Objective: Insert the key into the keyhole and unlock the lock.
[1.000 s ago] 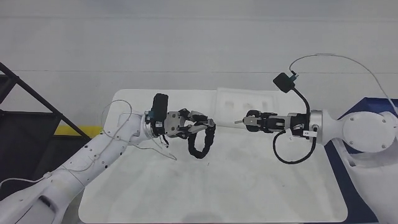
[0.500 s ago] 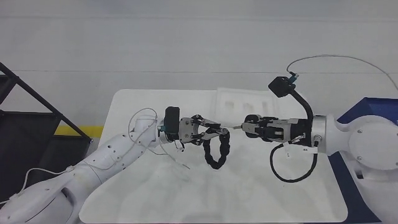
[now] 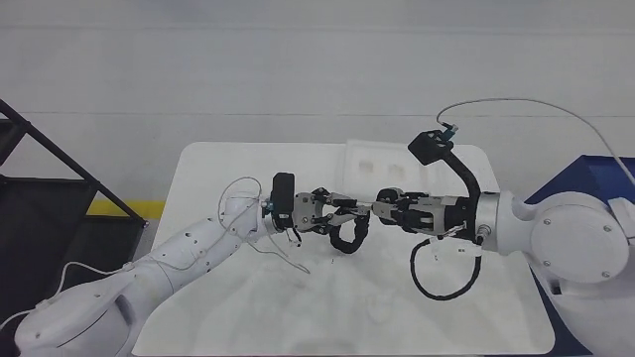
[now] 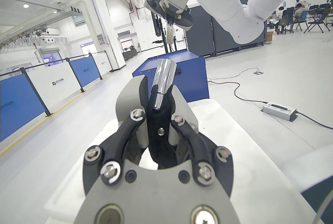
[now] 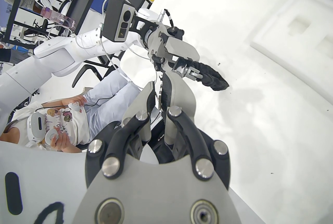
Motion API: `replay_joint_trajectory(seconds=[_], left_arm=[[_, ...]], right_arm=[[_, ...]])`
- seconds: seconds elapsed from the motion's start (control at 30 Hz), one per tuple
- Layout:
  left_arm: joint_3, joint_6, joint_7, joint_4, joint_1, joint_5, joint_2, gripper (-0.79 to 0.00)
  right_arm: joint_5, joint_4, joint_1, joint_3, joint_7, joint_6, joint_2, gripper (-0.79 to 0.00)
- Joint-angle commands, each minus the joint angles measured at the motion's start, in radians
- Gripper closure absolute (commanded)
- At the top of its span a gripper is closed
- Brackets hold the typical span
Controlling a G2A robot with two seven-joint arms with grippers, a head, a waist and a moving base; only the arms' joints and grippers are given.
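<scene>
**Key close to lock, not in yet**

My L jaws were pinched on the lock [image 4: 161, 84]. They gripped it at the black sleeved end, w/ the chrome barrel sticking out past the tips, tilted. The lock's black cable [image 3: 349, 240] hung in a loop under those jaws, above the bench [image 3: 228, 174].

My R jaws were pressed together on the key [image 4: 170, 31], its thin blade poking out beyond the tips and pointing at the barrel's end. From the L wrist, the key tip was near the barrel but apart from it, w/ a gap between them.

From the top, both jaws faced each other tip to tip over mid-bench. A white foam tray [image 3: 397, 164] w/ square pockets lay on the bench just behind them, by the far edge.
</scene>
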Motion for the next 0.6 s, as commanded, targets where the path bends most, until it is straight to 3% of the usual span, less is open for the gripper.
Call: replay_joint_trajectory(seconds=[0.0,0.57], left_arm=[[-0.002,-0.001,-0.001,0.008,0.001,-0.017,-0.004,0.0],[-0.011,-0.027,-0.027,0.004,0.021,-0.073,-0.009,0.0]], right_arm=[[-0.015,-0.003,0.005,-0.007,0.003,0.014,0.001,0.0],[-0.097,-0.014,0.037,-0.073,-0.035,0.084,-0.003,0.0]])
